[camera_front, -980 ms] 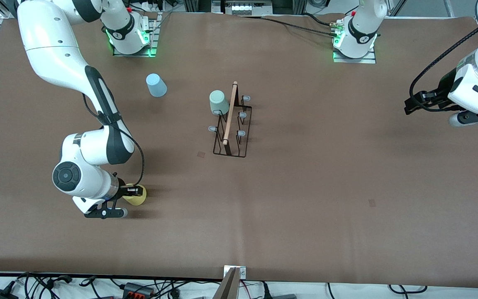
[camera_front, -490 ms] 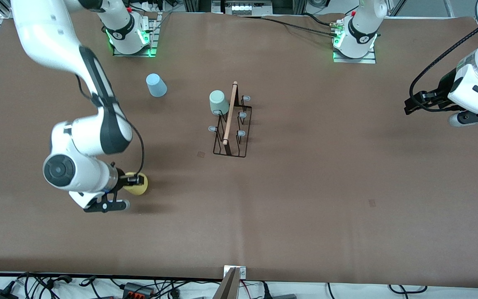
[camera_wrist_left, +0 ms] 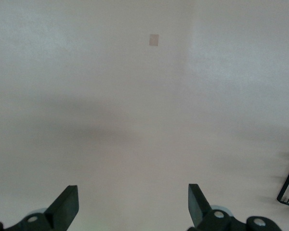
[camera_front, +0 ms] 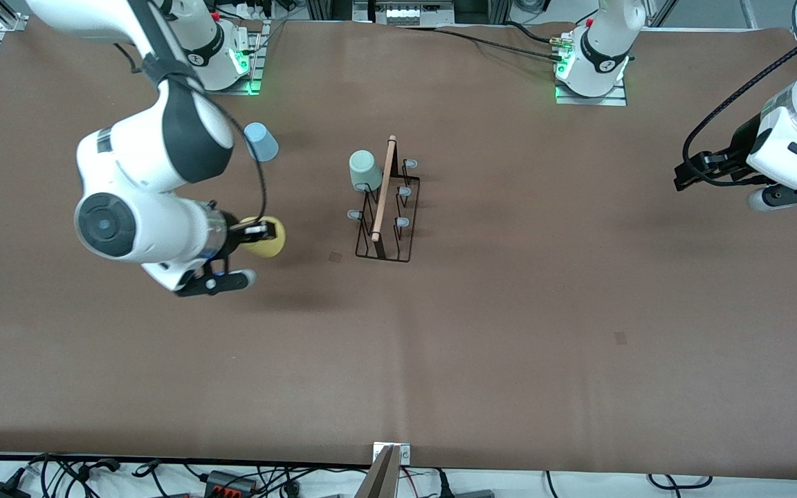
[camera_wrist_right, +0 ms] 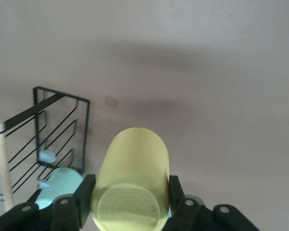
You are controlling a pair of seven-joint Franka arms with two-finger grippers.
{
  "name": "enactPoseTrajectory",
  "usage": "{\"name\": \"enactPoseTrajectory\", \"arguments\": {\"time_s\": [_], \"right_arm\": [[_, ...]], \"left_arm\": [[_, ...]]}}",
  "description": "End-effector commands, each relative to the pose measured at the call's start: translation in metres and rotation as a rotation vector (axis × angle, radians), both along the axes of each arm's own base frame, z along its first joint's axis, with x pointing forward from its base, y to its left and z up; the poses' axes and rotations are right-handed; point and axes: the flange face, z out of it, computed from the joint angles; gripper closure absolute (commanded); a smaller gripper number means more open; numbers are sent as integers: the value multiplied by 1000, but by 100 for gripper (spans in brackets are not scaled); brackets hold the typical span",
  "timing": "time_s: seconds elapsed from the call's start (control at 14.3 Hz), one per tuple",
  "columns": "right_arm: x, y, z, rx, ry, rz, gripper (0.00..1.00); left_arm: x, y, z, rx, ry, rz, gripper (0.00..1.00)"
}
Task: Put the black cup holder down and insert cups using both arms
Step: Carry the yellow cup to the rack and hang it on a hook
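Gripping yellow cup (camera_wrist_right: 131,179) in right gripper (camera_front: 250,234) above table beside rack (camera_front: 385,221), mint cup (camera_front: 364,169) already pegged. Left gripper (camera_wrist_left: 130,207) open, waiting. Risk: misaligned mouth striking peg, tipping rack.

Yellow cup (camera_wrist_right: 131,179): smooth, slightly translucent plastic with a soft sheen, clamped between the matt black fingers of the right gripper (camera_wrist_right: 130,196); the mint green cup (camera_front: 364,170) and light blue cup (camera_front: 261,141) show the same smooth pastel plastic. Black cup holder (camera_front: 386,211): thin black wire, a pale bare-wood rod handle (camera_front: 382,189) and pale blue pegs. Table (camera_front: 544,311): matt brown sheet with faint creases; arm shells are glossy white with dark grey joints, and the left gripper (camera_wrist_left: 132,208) has matt black fingers.
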Motion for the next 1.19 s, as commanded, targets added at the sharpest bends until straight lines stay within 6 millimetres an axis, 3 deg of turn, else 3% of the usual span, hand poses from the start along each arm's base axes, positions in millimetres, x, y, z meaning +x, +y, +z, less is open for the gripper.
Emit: {"name": "enactPoseTrajectory", "arguments": {"time_s": [0.0, 0.35, 0.77, 1.12], "right_arm": [[-21, 45, -4, 0, -4, -13, 71], [-56, 123, -11, -37, -26, -90, 71], [-64, 149, -37, -46, -38, -113, 71], [-66, 151, -48, -63, -42, -103, 71]], "left_arm": [[1, 2, 6, 11, 4, -5, 0], [1, 2, 6, 11, 4, -5, 0], [1, 2, 6, 11, 4, -5, 0], [1, 2, 6, 11, 4, -5, 0]]}}
